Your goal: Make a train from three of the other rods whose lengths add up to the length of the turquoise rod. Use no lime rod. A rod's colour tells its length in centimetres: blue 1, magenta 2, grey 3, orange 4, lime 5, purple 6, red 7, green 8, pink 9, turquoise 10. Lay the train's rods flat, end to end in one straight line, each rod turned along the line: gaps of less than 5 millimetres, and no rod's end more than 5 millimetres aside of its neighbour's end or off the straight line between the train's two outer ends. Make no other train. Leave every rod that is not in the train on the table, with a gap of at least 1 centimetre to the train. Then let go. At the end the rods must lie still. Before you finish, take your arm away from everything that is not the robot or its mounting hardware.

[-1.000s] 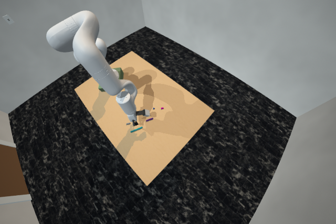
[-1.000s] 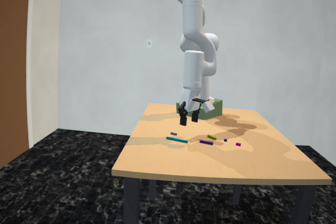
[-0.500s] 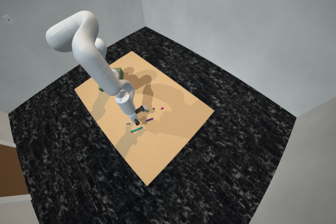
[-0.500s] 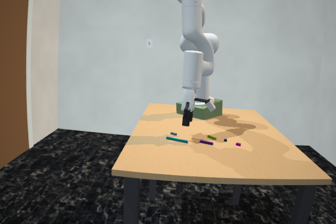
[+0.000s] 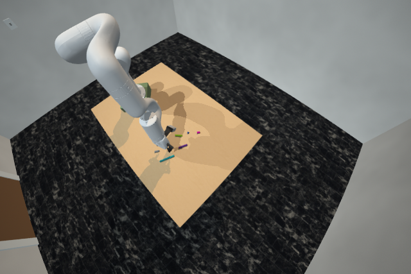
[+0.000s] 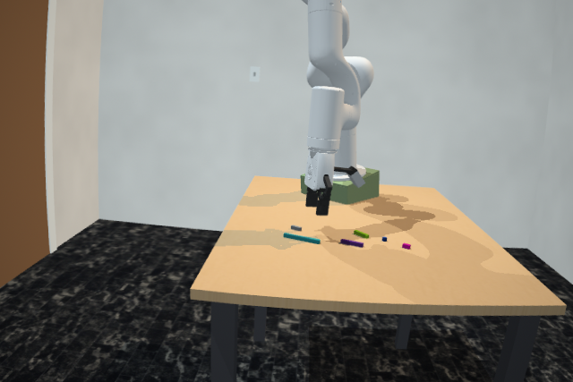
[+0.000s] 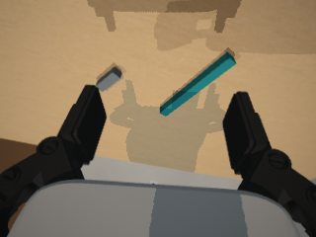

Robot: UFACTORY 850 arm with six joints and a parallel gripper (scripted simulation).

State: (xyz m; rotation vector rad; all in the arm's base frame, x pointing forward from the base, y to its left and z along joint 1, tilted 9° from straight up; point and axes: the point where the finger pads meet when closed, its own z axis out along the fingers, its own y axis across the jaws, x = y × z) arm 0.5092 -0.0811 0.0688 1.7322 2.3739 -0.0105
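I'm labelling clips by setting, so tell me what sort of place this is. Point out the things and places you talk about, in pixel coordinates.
Probably a robot test room: a white jointed arm (image 5: 104, 49) (image 6: 323, 36) on a green block base (image 6: 354, 193), with small coloured rods on a pale wooden table (image 5: 185, 197) (image 6: 295, 280).

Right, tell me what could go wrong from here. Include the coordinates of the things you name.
The open gripper (image 5: 169, 138) (image 6: 333, 192) (image 7: 164, 104) might nudge the turquoise rod (image 5: 167, 158) (image 6: 302, 238) (image 7: 197, 84) while reaching for the nearby grey rod (image 5: 157, 151) (image 6: 295, 227) (image 7: 109, 79). The tiny blue rod (image 5: 188, 132) (image 6: 384, 239) could be mistaken for a train piece; purple (image 5: 182, 146) (image 6: 351, 242), grey and magenta (image 5: 198, 132) (image 6: 406, 246) suffice.
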